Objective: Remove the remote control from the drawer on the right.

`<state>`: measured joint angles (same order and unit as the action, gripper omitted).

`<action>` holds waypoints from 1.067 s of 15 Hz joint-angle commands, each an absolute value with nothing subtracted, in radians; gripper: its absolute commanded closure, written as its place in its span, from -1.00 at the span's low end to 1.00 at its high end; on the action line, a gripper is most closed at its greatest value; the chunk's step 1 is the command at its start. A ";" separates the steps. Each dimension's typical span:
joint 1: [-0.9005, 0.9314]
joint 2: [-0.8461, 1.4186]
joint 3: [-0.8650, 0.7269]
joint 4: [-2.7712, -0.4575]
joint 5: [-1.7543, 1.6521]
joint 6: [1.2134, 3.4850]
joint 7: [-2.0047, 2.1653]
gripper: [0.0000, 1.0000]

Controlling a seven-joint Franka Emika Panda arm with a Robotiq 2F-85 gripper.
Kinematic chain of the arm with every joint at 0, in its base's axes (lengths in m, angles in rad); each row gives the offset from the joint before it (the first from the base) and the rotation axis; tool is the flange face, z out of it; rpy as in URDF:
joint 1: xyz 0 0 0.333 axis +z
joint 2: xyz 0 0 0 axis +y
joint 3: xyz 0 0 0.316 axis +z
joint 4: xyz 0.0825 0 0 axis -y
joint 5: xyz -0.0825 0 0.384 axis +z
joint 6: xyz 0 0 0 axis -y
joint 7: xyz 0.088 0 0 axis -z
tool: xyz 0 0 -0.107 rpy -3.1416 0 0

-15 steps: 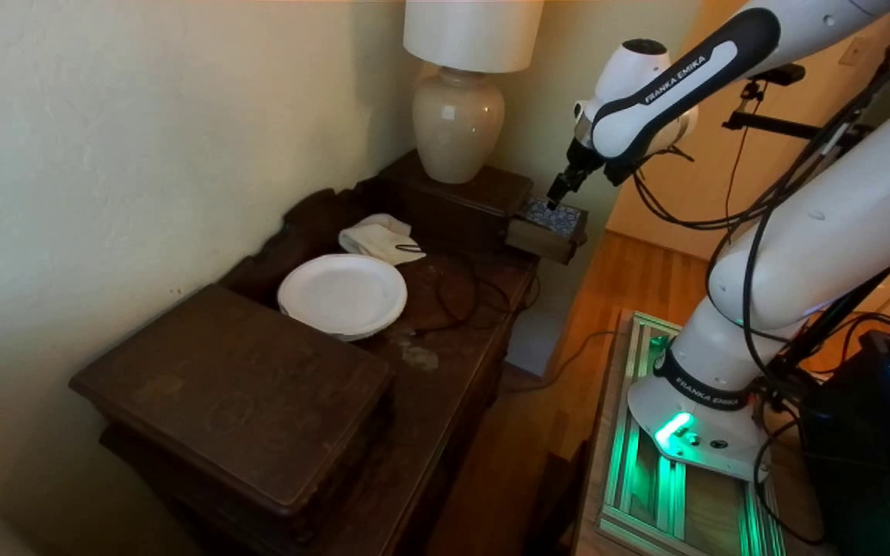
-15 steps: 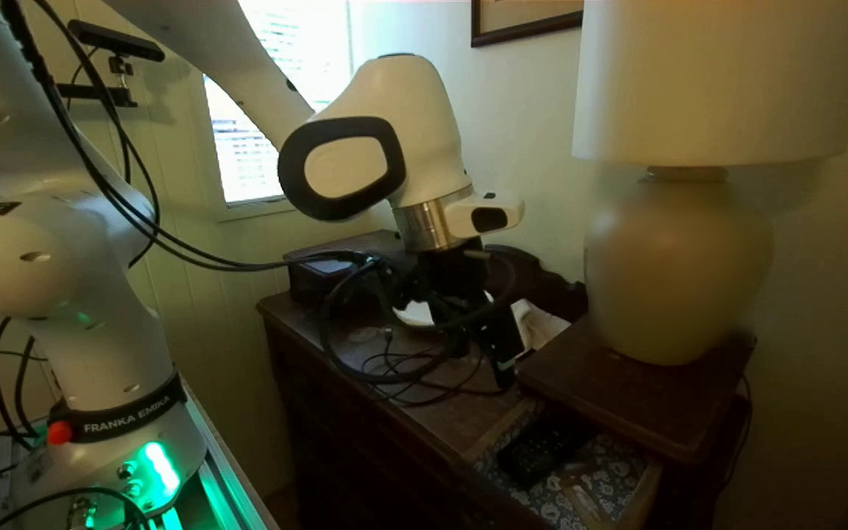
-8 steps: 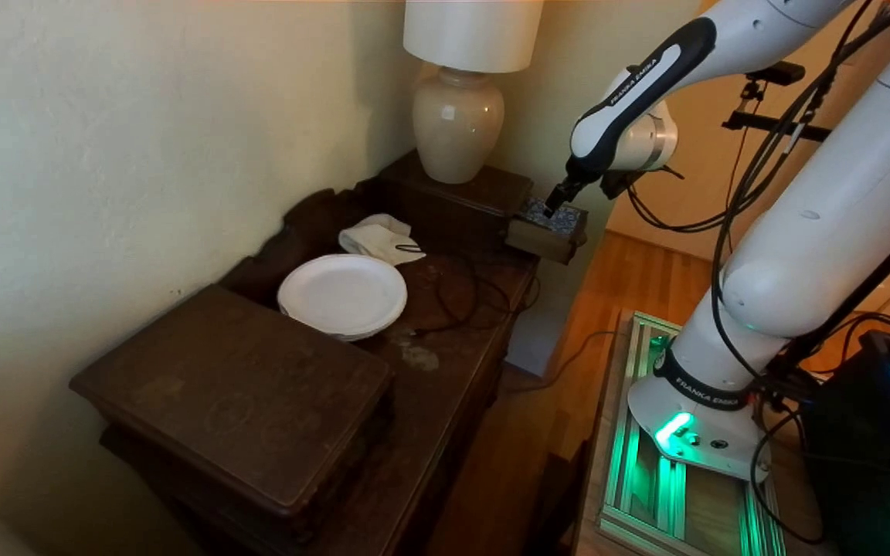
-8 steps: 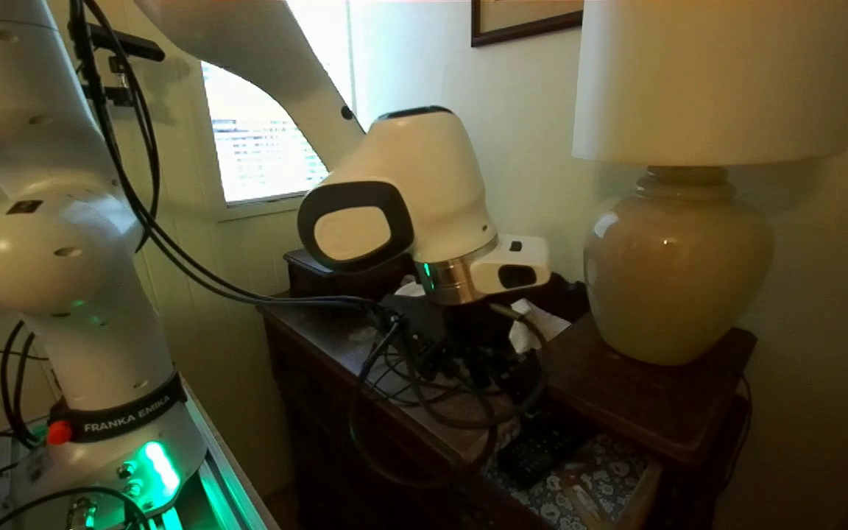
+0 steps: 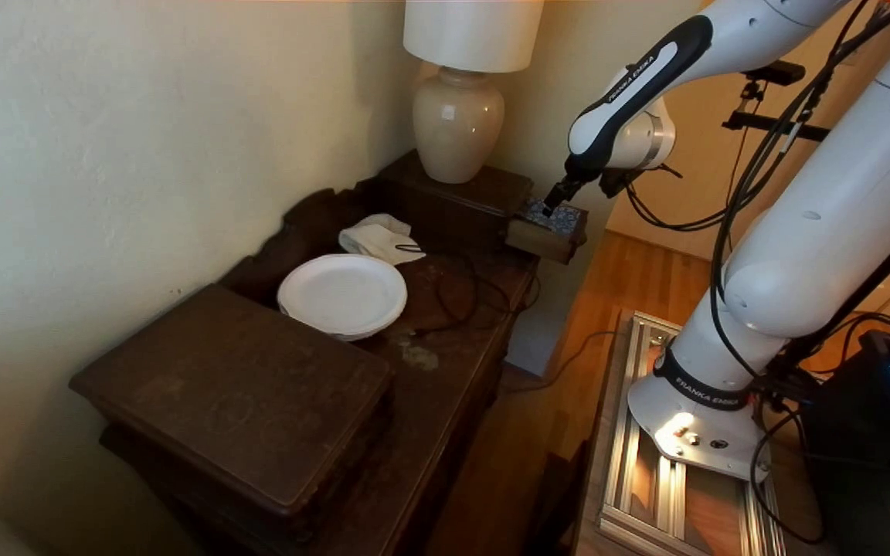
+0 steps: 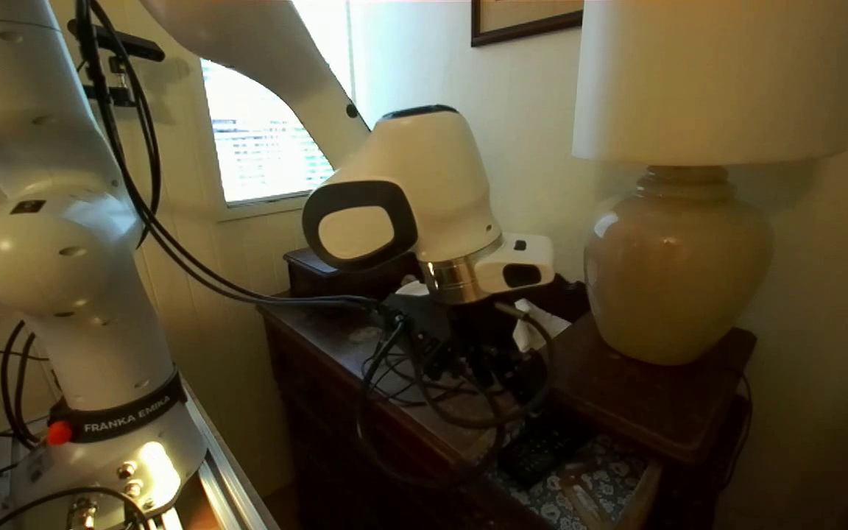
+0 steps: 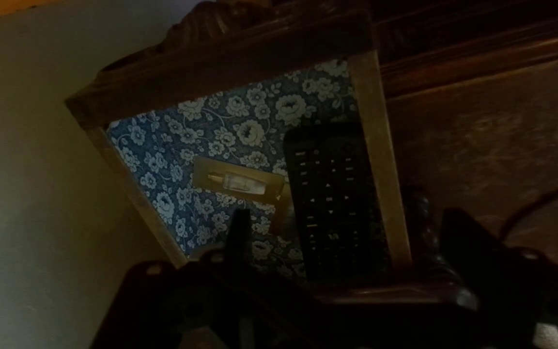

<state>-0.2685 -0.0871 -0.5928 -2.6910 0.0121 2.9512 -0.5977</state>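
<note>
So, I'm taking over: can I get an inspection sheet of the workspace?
Surface: dark dresser top with a pale patch.
Job's things: remote control face up inside the pulled-out drawer, on floral lining.
Clutter: tan item beside the remote control; white plate, pale cloth on the dresser top.
End effector: open over the drawer, nothing gripped.
Cables: dark cable looped on the dresser top; arm cables hang in loops.
Surroundings: lamp on the box holding the drawer; framed picture on the wall.

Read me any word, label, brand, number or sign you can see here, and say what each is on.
"FRANKA EMIKA": the robot's forearm.
"FRANKA EMIKA": the black band around the robot's base.
"OK": the remote control, with four arrow signs around it.
The remote control's other labels are too small and dark to read. No number is legible.
</note>
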 commanded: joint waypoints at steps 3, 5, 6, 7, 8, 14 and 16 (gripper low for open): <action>-0.225 -0.050 -0.627 -2.640 0.158 2.964 -0.710 -1.00; -0.208 -0.033 -0.641 -2.621 0.237 2.970 -0.775 -1.00; -0.197 -0.029 -0.647 -2.614 0.286 2.961 -0.821 -1.00; -0.187 -0.026 -0.651 -2.608 0.337 2.957 -0.871 -1.00; -0.178 -0.023 -0.654 -2.603 0.390 2.949 -0.919 -1.00; -0.181 0.069 -0.641 -2.535 0.682 2.912 -1.166 -1.00; -0.199 0.102 -0.628 -2.507 0.771 2.880 -1.252 -1.00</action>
<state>-0.1807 0.0345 -0.6406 -2.5695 0.6415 2.9341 -1.1291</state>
